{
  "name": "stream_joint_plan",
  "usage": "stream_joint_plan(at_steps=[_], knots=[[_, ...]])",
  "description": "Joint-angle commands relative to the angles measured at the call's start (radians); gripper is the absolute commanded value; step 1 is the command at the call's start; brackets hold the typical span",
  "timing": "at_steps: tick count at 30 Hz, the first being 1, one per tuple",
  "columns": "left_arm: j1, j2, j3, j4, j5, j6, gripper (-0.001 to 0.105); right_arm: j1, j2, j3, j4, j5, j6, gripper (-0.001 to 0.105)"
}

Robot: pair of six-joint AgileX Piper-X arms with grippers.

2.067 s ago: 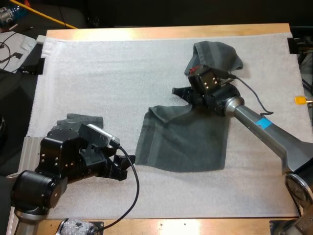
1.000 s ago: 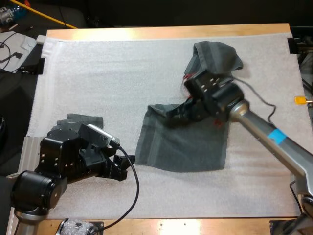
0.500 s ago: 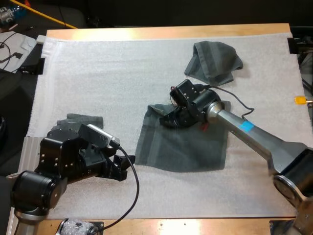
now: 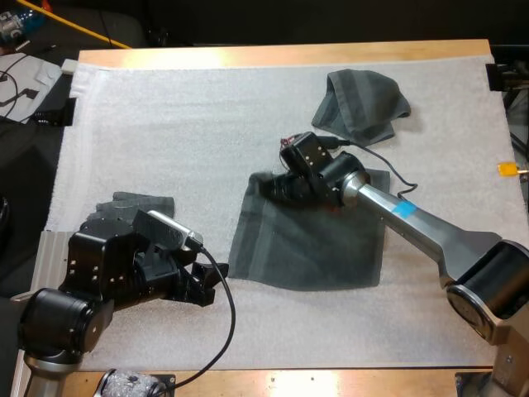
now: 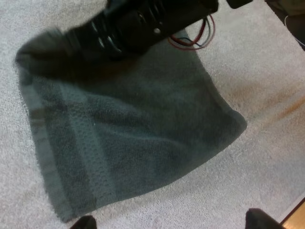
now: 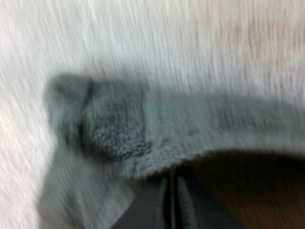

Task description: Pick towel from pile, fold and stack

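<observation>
One flat towel [image 4: 307,248] has the closed right gripper [image 4: 267,184] at its far left corner.

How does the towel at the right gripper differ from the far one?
The spread towel lies open, mostly flat; the far towel is bunched up. The spread towel covers more mat, with the right gripper at its corner; the far towel sits alone. Both are dark grey-green.

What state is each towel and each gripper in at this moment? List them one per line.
spread towel: flat on the mat, far left corner bunched.
crumpled towel: heaped, apart from both grippers.
folded towel: folded, lying flat.
left gripper: open, holding nothing.
right gripper: shut, at the spread towel's bunched corner.
</observation>
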Motion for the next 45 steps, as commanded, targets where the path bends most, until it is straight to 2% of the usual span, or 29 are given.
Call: stream_joint_plan(at_steps=[1,7,10,14,22,28,30,35,37,38,45], knots=[[-0.002,-0.008,-0.002,0.007,0.008,0.0,0.06,-0.011,0.004,-0.017,-0.118,0.052,0.057,0.001],[-0.001,-0.006,-0.003,0.013,0.006,0.002,0.06,-0.024,-0.006,-0.028,-0.271,0.139,0.091,0.0],[-0.002,-0.008,-0.003,0.013,0.007,0.004,0.06,-0.027,-0.029,-0.038,-0.276,0.171,0.058,0.001],[-0.001,-0.002,-0.005,0.014,0.009,0.001,0.06,-0.021,-0.078,-0.03,-0.253,0.15,0.025,0.0],[-0.003,-0.003,-0.003,0.013,0.011,0.005,0.06,-0.019,-0.251,-0.034,-0.084,0.162,-0.082,0.0],[-0.002,-0.003,-0.003,0.013,0.012,0.006,0.06,-0.018,-0.377,-0.034,0.158,0.17,-0.141,0.002],[-0.004,-0.002,-0.003,0.012,0.012,0.006,0.06,-0.018,-0.412,-0.033,0.245,0.173,-0.148,0.01],[-0.004,-0.004,-0.003,0.01,0.011,0.009,0.06,-0.017,-0.491,-0.034,0.421,0.181,-0.168,0.051],[-0.005,-0.001,-0.003,0.018,0.006,0.004,0.06,-0.02,-0.481,-0.036,0.353,0.174,-0.156,0.053],[-0.003,-0.001,-0.003,0.019,0.007,0.006,0.06,-0.019,-0.504,-0.039,0.409,0.175,-0.162,0.061],[-0.004,-0.005,-0.003,0.022,0.004,0.011,0.06,-0.016,-0.614,-0.027,0.592,0.181,-0.163,0.061]])
